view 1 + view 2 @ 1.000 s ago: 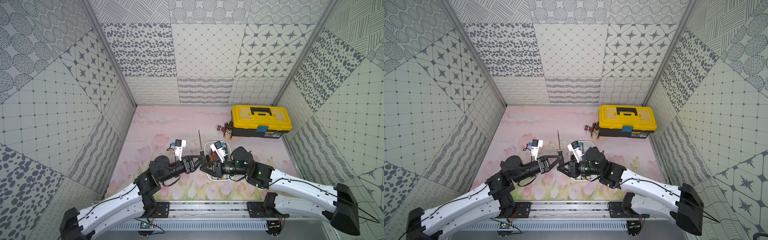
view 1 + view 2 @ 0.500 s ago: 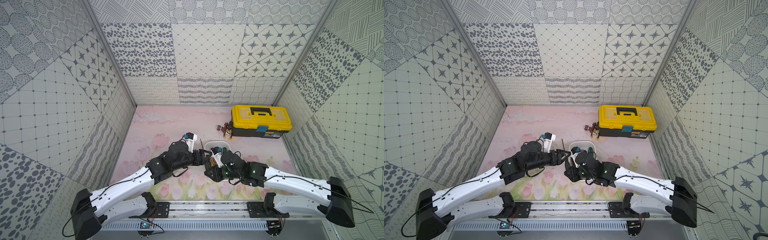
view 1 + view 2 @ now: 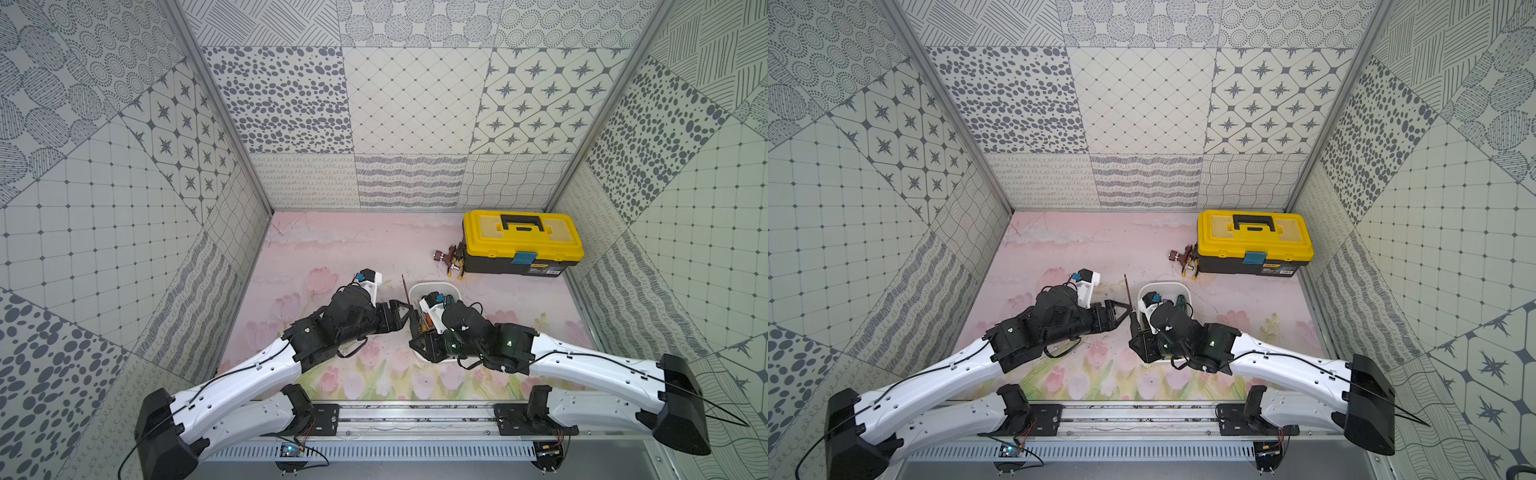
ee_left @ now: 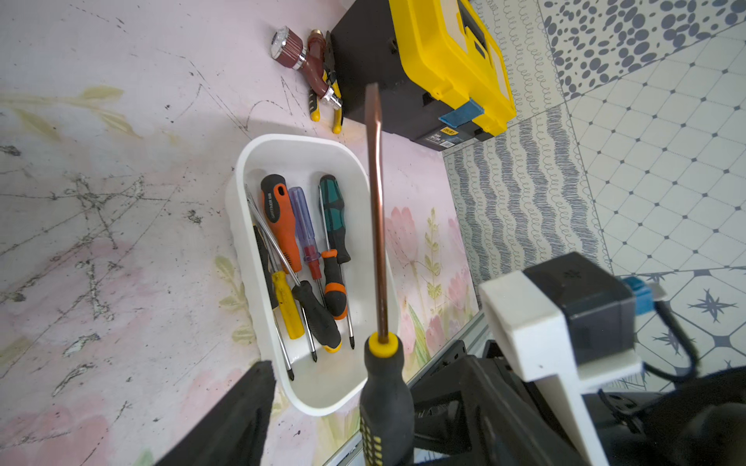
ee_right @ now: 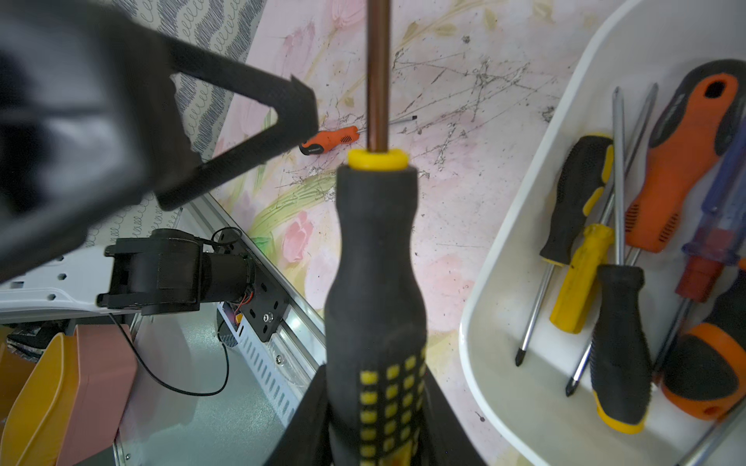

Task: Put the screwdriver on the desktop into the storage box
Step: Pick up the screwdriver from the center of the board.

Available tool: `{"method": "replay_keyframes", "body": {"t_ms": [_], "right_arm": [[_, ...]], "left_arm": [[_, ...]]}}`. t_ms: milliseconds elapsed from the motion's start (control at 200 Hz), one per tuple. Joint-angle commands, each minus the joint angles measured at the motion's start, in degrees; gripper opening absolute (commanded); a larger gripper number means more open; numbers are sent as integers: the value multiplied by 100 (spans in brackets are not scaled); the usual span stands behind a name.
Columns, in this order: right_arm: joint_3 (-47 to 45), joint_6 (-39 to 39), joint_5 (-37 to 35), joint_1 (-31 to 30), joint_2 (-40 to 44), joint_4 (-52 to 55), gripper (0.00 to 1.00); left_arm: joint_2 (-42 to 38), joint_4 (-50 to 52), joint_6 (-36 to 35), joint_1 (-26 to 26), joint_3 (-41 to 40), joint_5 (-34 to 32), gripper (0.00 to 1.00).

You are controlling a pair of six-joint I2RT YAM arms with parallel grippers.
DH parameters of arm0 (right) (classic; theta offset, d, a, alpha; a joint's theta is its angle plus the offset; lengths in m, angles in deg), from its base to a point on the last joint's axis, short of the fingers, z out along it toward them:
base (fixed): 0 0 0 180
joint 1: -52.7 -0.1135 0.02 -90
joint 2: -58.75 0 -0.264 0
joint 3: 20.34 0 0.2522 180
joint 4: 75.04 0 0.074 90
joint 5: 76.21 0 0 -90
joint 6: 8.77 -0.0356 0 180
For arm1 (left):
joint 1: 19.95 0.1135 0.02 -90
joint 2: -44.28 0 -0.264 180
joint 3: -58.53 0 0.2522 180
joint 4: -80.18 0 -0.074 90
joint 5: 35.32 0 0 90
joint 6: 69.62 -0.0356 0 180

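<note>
On the desktop [image 3: 332,249], in both top views, the screwdriver [image 3: 404,289] was recorded lifted clear of the surface, just beside the storage box [image 3: 433,284], between the left gripper [image 3: 403,314] and the right gripper [image 3: 417,332]. The carrying step was judged to be in hand. In the left wrist view, the screwdriver [image 4: 378,226] was entered as overlapping the rim of the storage box [image 4: 298,139], in which other screwdrivers [image 4: 282,218] were already laid; one finger [image 4: 246,411] of the left gripper was noted well apart from the handle, the jaws wide and nothing held. In the right wrist view, the black-and-yellow handle [image 5: 375,262] was listed as clamped in the right gripper [image 5: 375,427]; a left finger [image 5: 262,105] was logged just beside the shaft, no contact seen. An orange screwdriver [image 5: 331,139] was noted lying on the desktop. Next move, as judged: the screwdriver to be carried over the box, lowered lengthwise, and released.
</note>
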Motion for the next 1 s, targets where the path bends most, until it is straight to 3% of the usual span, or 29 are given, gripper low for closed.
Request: {"method": "replay_keyframes", "body": {"t_ms": [0,205,450,495,620,640,805,996], "right_arm": [[331,217,51,-118,-63,-316,0],[384,245,-84,-229,-40,-289,0],[223,139,-24,-217,80,-532,0],[155,82,38,-202,133,-682,10],[-245,-215,424,5,379,-1298,60],[-345,-289,536,76,426,-1452,63],[-1251,-964,1478,536,747,-3149,65],[-1260,-920,1482,555,810,-3101,63]], "left_arm": [[215,-196,168,71,-25,439,69],[498,-264,200,112,4,619,42],[352,-444,367,248,-206,696,0],[321,-523,453,308,-270,760,0],[123,-1199,816,547,-635,1199,0],[84,-1372,888,589,-727,1290,0],[-241,-2415,1298,727,-1172,1743,0],[-303,-3136,1514,728,-1336,2147,0]]}}
